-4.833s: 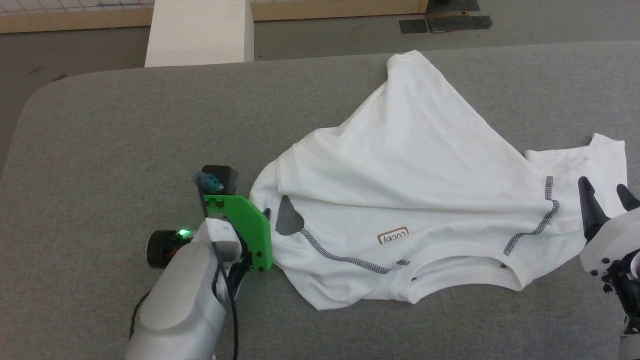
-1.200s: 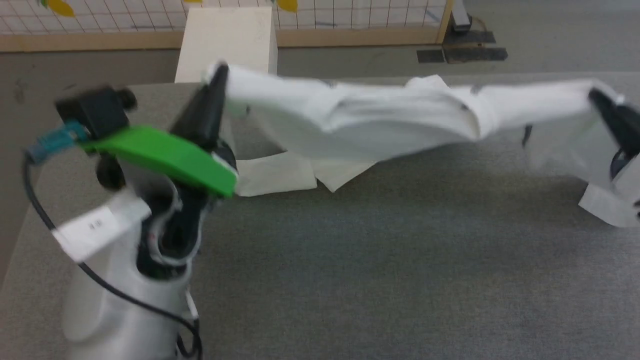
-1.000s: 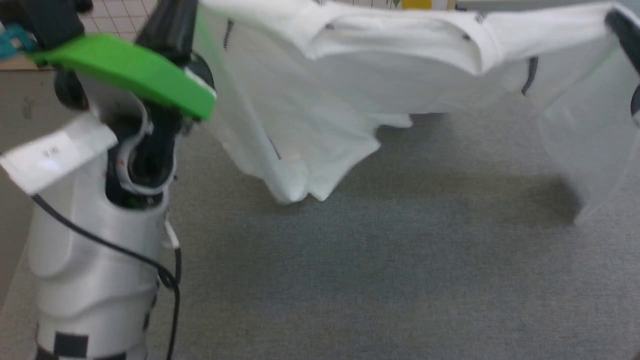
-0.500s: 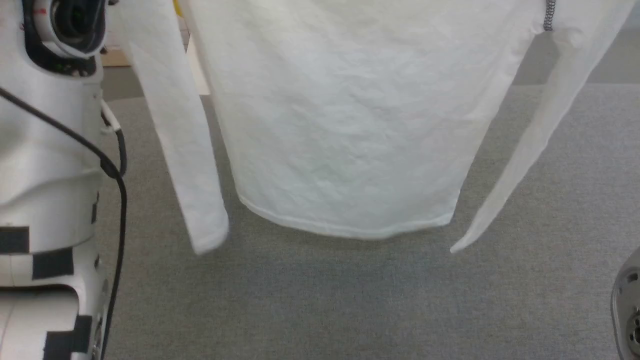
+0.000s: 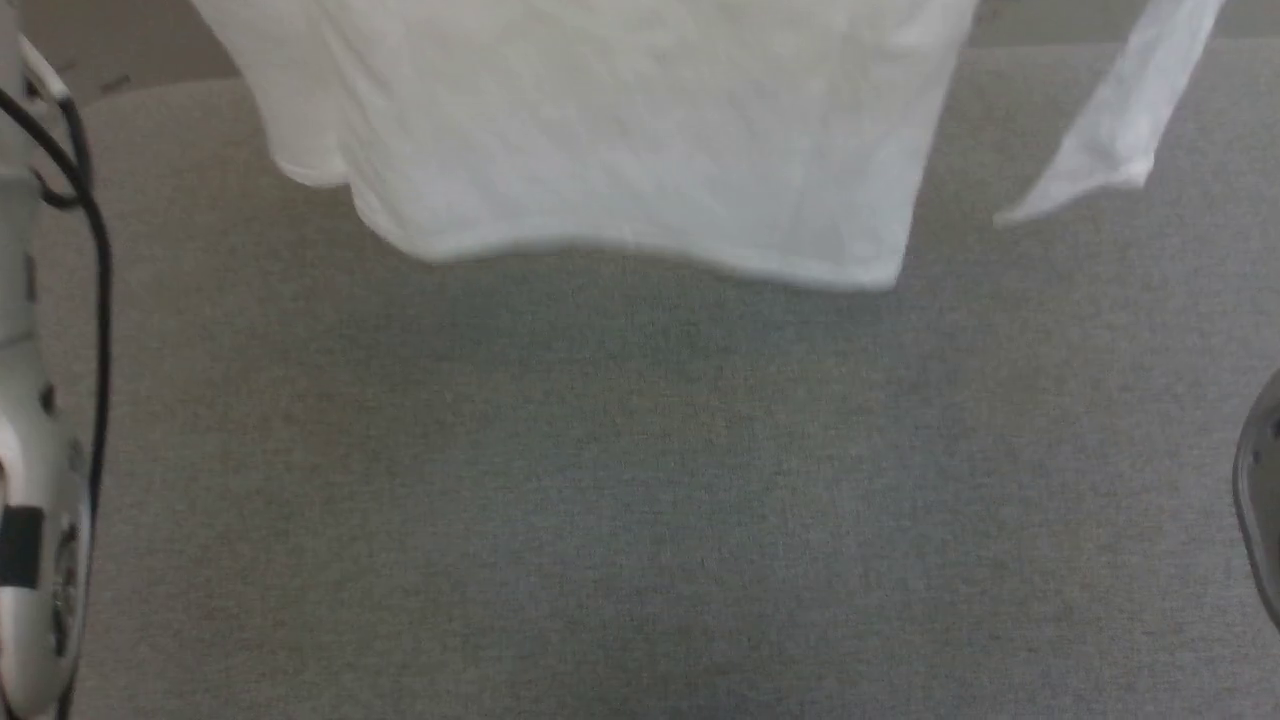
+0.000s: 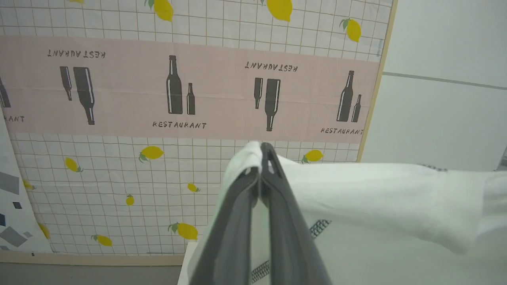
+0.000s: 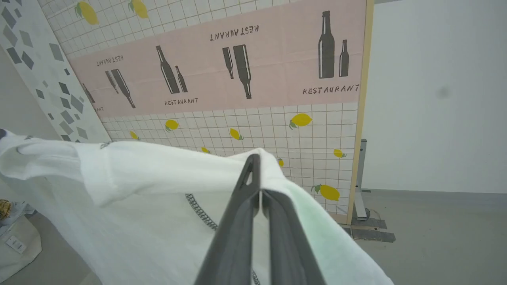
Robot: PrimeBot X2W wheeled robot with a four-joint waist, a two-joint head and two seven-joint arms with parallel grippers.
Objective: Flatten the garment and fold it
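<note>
Hanging clear above grey table (image 5: 640, 520), garment (image 5: 640, 130) dangles full length, hem (image 5: 640, 252) free. Higher up, your left gripper (image 6: 261, 152) and right gripper (image 7: 255, 162) each clamp thin pinch of its top edge. Watch: pinch may slip; quick lowering may bunch hem, tuck sleeve (image 5: 1110, 130) under.

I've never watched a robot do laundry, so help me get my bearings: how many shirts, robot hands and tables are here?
Shirts: 1, the white garment, held up in the air.
Robot hands: 2, the left hand and the right hand, each shut on the garment.
Tables: 1, the grey table under it.
Total: 4
</note>
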